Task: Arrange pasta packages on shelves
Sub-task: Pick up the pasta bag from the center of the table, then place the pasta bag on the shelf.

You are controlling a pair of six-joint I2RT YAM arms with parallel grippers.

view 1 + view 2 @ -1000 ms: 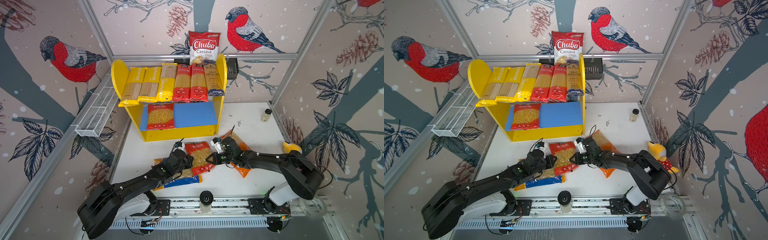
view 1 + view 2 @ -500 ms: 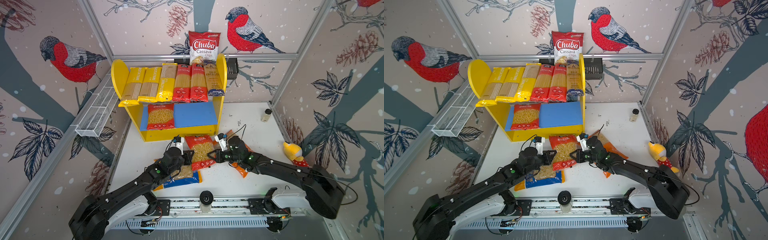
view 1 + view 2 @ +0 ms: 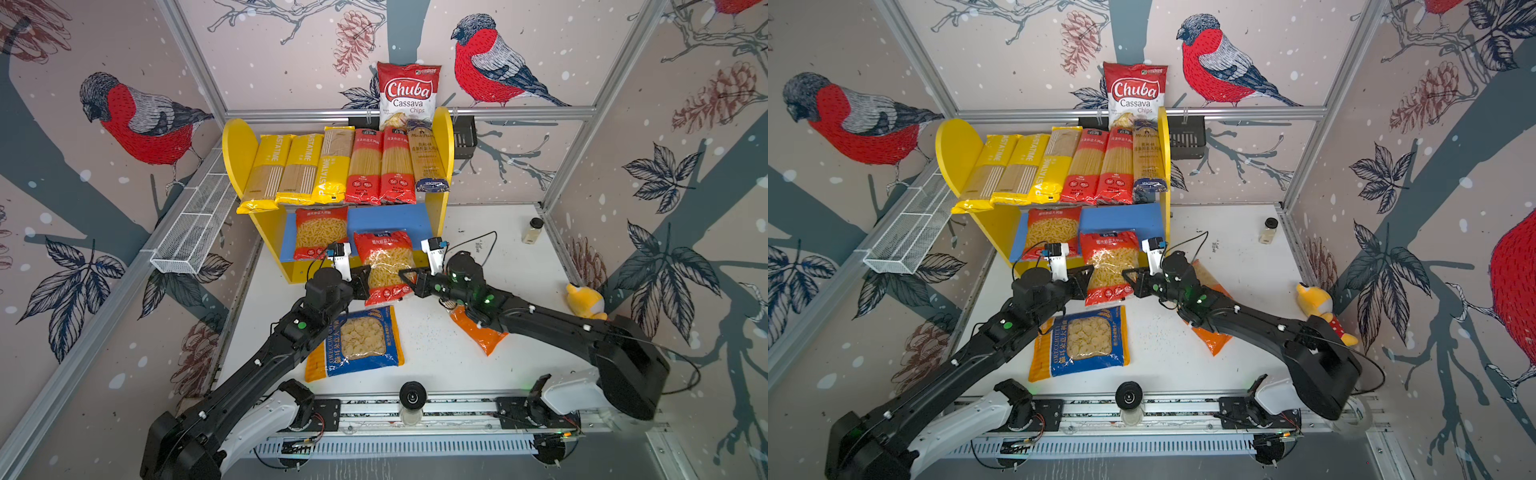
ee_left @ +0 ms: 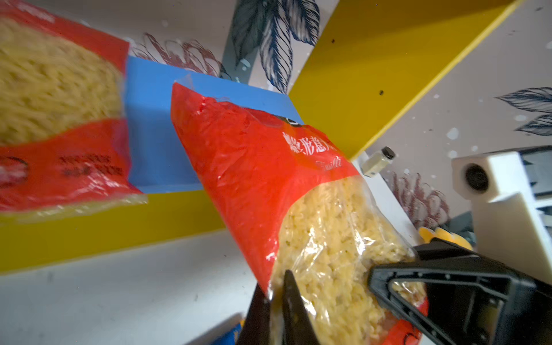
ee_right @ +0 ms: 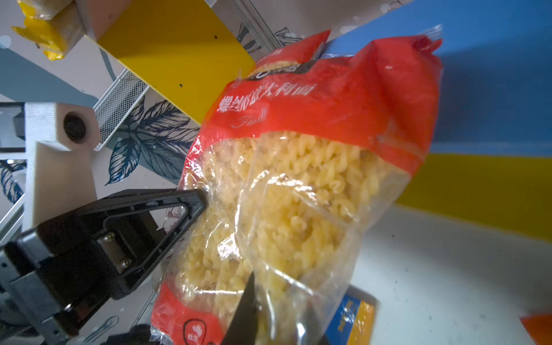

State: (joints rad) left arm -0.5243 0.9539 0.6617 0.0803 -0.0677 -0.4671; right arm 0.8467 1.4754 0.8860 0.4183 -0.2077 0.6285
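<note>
A red fusilli bag (image 3: 384,266) hangs just in front of the shelves' blue lower board (image 3: 392,218), clear of the table. My left gripper (image 4: 274,286) is shut on its near-left edge. My right gripper (image 5: 277,301) is shut on a fold at its right side, one finger hidden behind plastic. On that board's left part lies another red bag (image 3: 320,232). Several long spaghetti packs (image 3: 332,166) cover the upper board between the yellow sides (image 3: 235,149). A blue-yellow bag (image 3: 361,340) and an orange bag (image 3: 478,334) lie on the table.
A Chuba chips bag (image 3: 409,93) stands behind the shelves, beside a black basket (image 3: 463,137). A white wire basket (image 3: 195,224) hangs on the left wall. At the right are a small jar (image 3: 532,230) and a yellow plush toy (image 3: 586,301).
Both grippers have lifted the red bag off the table and carried it away from me toward the lower board. The blue-yellow bag beneath it now lies uncovered.
</note>
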